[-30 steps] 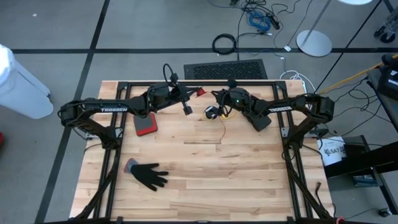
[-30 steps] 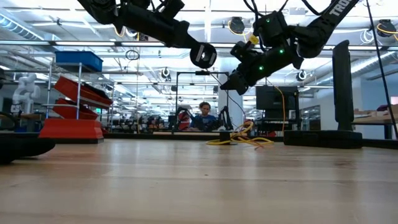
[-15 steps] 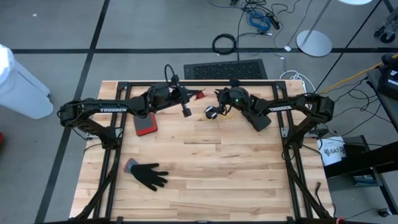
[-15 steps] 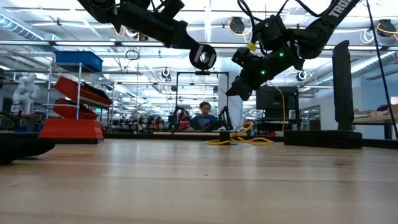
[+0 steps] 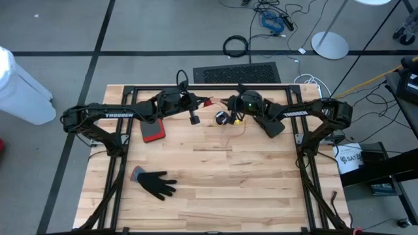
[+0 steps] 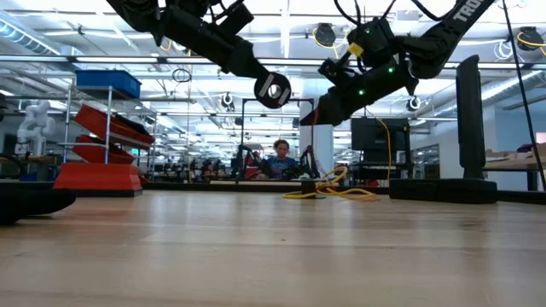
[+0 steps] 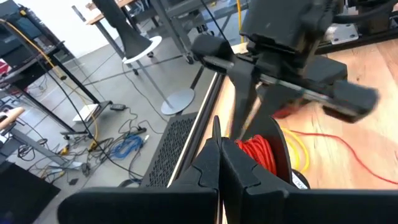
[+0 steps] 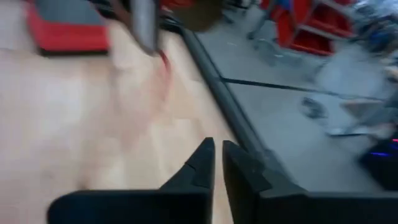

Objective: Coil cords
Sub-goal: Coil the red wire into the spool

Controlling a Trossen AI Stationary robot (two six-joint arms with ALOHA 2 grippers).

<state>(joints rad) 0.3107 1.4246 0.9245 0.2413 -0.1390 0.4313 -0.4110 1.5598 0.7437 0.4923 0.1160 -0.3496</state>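
Two dark arms meet over the far half of the table (image 5: 215,170). Nearest the front edge lies a black glove (image 5: 155,183), palm down, well apart from both arms. Farther in, a flat red and black pad (image 5: 152,130) rests under the left arm.

Beyond that, the left gripper (image 7: 219,163) hangs above the wood with its jaws pressed fully together and a coil of red cord held between them. In its wrist view the coil of red cord (image 7: 258,152) shows at its fingertips, with loops of the yellow cord (image 7: 297,144) beside the coil.

Facing it from the other side, the right gripper (image 8: 217,163) also hangs clear of the table. Its jaws are drawn close with only a slit left, and nothing shows between them. The two grippers sit near each other, tips almost meeting, close to the far edge.

On the table below and between them is the yellow cord, a loose tangle with one strand of the red cord trailing toward the table's middle. The small black cord (image 5: 223,118) sits bunched just beside it. From the low view the yellow tangle lies flat on the wood, with neither gripper touching it.

Past the far edge, a dark grate (image 5: 236,73) lies on the floor. Beyond it are a thick black cable ring (image 5: 236,46) and blue cables (image 5: 273,21). A person (image 6: 280,159) sits in the room behind.
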